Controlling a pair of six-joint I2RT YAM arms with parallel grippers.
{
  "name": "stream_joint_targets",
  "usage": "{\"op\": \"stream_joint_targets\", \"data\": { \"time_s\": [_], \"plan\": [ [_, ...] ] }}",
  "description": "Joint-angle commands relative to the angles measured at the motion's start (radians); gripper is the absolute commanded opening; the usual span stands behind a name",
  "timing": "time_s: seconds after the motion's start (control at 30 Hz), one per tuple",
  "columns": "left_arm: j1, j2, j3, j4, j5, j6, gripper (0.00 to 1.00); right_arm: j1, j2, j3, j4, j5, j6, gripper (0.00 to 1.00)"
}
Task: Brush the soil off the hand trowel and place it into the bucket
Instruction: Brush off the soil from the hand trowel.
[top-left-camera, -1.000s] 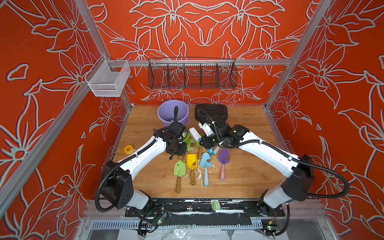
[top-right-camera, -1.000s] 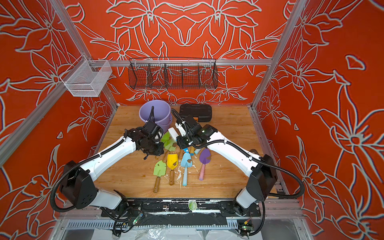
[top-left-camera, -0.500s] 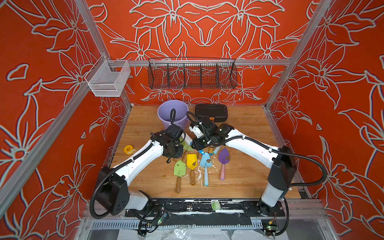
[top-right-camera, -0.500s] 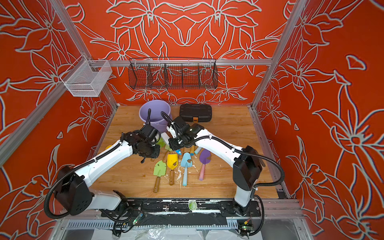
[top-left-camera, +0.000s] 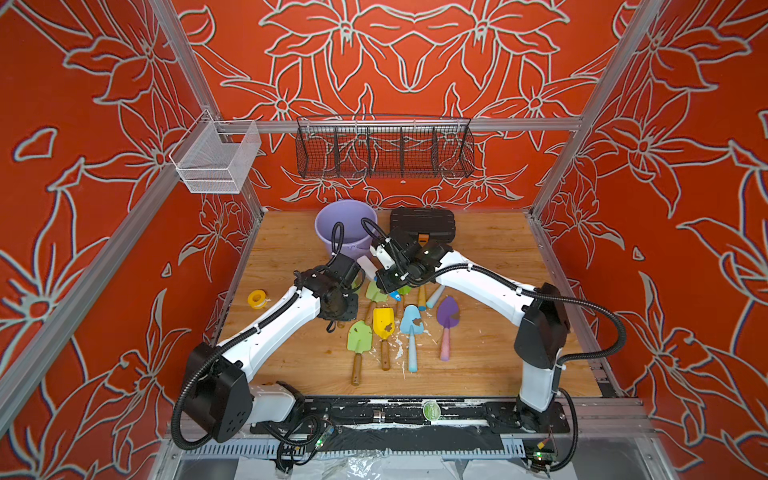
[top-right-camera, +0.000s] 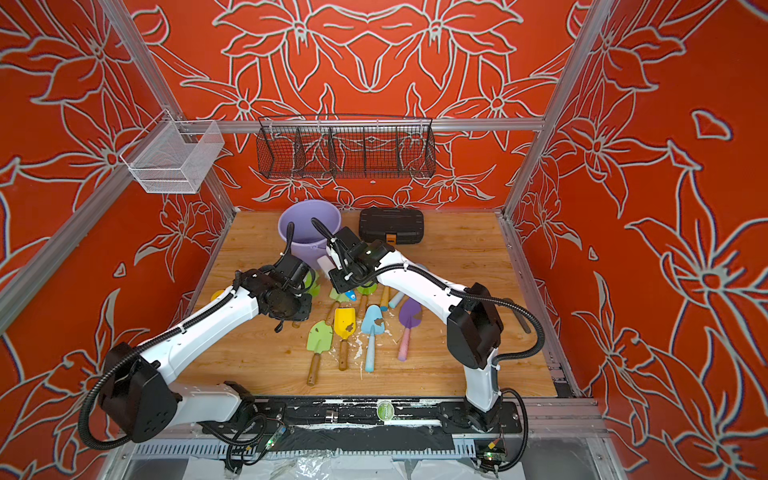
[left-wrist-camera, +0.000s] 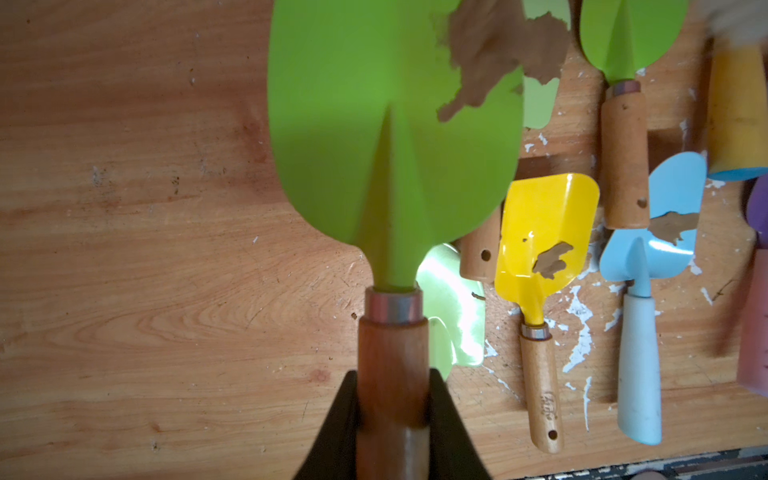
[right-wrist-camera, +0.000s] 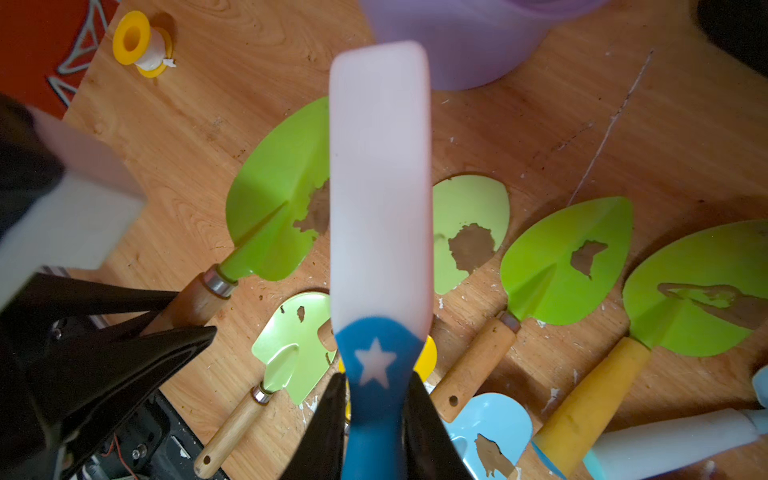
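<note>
My left gripper is shut on the wooden handle of a green hand trowel, held just above the table. A brown patch of soil sits on one side of its blade. My right gripper is shut on the blue, star-marked handle of a brush whose pale head is blurred and overlaps the soiled part of that blade. In both top views the two grippers meet in front of the lavender bucket, left gripper beside right gripper.
Several other soiled trowels lie on the wooden table: green, yellow, blue, purple. A black case stands right of the bucket. A yellow tape roll lies near the left wall. Wire baskets hang behind.
The right arm has swung its gripper and brush leftward to the left gripper's trowel. The left gripper has shifted slightly toward the front edge and left, still holding the trowel.
</note>
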Motion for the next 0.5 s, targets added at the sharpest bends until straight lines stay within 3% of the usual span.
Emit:
{"op": "stream_joint_targets", "data": {
  "time_s": [0.0, 0.23, 0.47],
  "plan": [
    [0.014, -0.029, -0.012, 0.001, 0.015, -0.013, 0.00, 0.001, -0.051, -0.002, 0.015, 0.007, -0.013, 0.00],
    [0.017, -0.031, -0.014, 0.012, 0.040, -0.013, 0.00, 0.058, -0.042, -0.020, 0.031, -0.095, -0.010, 0.00],
    [0.018, -0.043, -0.028, 0.020, 0.049, -0.020, 0.00, 0.071, 0.029, -0.001, 0.019, -0.067, 0.008, 0.00]
  ]
}}
